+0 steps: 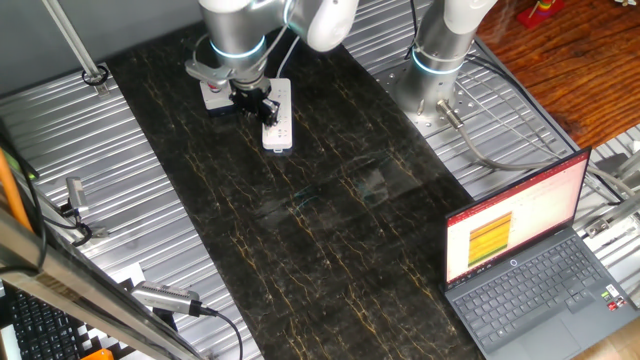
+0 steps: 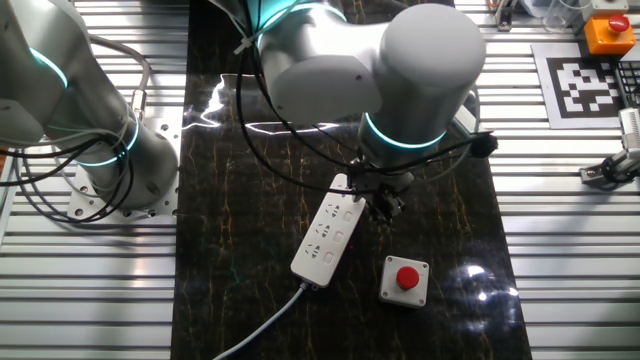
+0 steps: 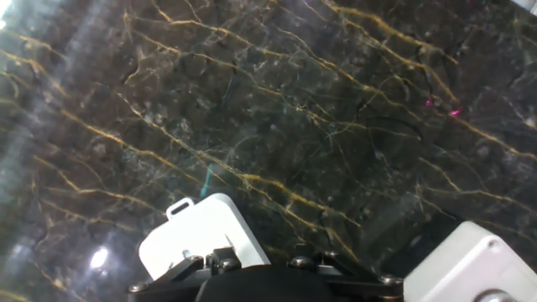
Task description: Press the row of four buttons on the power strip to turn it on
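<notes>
The power strip (image 2: 328, 232) is a long white bar lying slantwise on the dark marble mat, its white cable (image 2: 262, 328) trailing off the near end. It shows again in the first fixed view (image 1: 277, 118). Three of the four buttons show as small squares beside the socket marks on its face. My gripper (image 2: 380, 206) hangs low beside the strip's far end, on the side toward the red button box; the fingers look dark and no gap can be read. In the hand view only one rounded end of the strip (image 3: 201, 236) shows, above the hand's dark body.
A small grey box with a red round button (image 2: 404, 280) stands right of the strip's near end, its corner (image 3: 470, 262) in the hand view. A second arm's base (image 2: 110, 160) stands off the mat. An open laptop (image 1: 530, 260) sits by the mat's edge.
</notes>
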Action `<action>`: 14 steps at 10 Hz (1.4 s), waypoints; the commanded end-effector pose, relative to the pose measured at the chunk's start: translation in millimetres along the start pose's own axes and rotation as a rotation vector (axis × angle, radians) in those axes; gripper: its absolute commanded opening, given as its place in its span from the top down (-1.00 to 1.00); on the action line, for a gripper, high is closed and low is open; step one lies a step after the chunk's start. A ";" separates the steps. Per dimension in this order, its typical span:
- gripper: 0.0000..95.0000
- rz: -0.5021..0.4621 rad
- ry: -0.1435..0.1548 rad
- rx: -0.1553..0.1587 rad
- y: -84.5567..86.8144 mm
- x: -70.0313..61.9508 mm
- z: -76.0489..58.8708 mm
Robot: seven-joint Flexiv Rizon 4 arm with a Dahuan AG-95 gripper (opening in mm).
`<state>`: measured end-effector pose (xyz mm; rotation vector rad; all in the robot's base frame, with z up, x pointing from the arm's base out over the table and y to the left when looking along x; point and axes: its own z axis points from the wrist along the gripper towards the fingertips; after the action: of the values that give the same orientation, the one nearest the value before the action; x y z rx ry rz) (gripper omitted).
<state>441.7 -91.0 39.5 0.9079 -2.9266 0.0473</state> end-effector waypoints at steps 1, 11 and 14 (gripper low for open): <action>0.20 0.003 -0.001 0.003 0.8 0.9 0.9; 0.20 0.002 0.012 0.002 0.9 -3.5 -8.1; 0.60 0.022 0.019 0.021 -1.7 -0.6 -43.0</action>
<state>444.3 -87.4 88.2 0.9033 -2.8985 0.0635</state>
